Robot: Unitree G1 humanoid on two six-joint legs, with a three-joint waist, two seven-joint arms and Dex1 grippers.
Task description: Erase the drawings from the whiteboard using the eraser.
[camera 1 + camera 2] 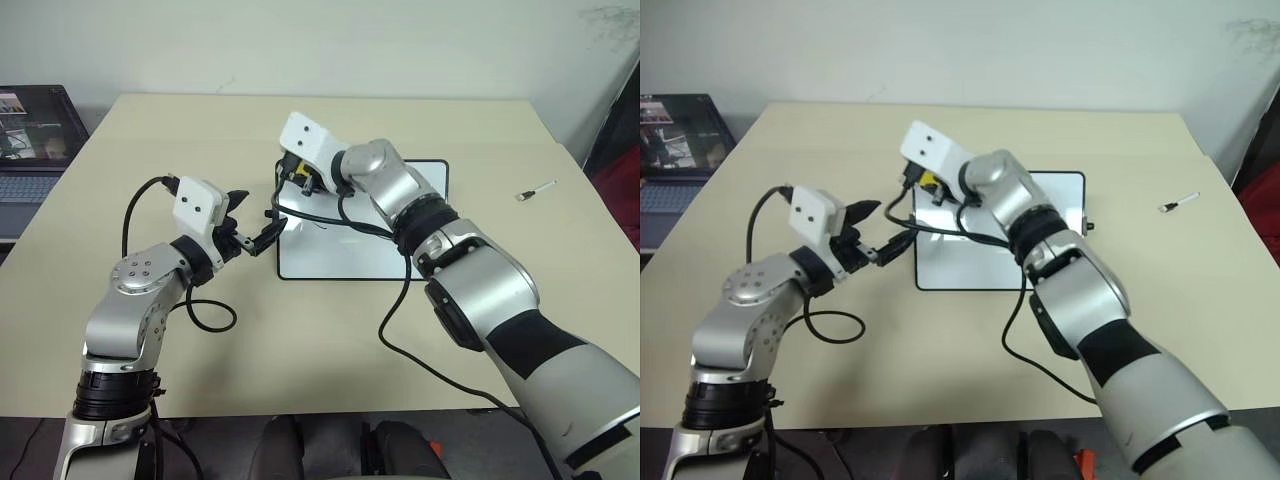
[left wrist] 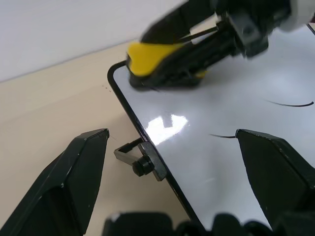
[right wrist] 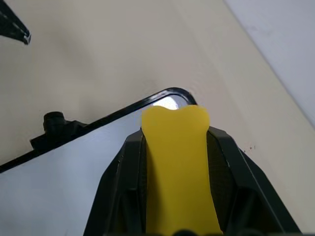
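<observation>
Right wrist view: right gripper (image 3: 178, 162) clamped on eraser (image 3: 178, 167), soft, light, pinched mid-length, tip at whiteboard (image 1: 352, 252) corner. Left gripper (image 2: 177, 162) spread wide, astride board edge knob. Board glossy, likely slides.

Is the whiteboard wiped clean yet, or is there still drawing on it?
Not clean. The whiteboard still carries thin black drawings, while the right pincer presses the yellow eraser near its corner.

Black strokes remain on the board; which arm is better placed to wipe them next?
The right: its gripper already clamps the yellow block eraser at the glossy white board's corner, near the strokes. The left gripper is open, straddling the board's edge.
</observation>
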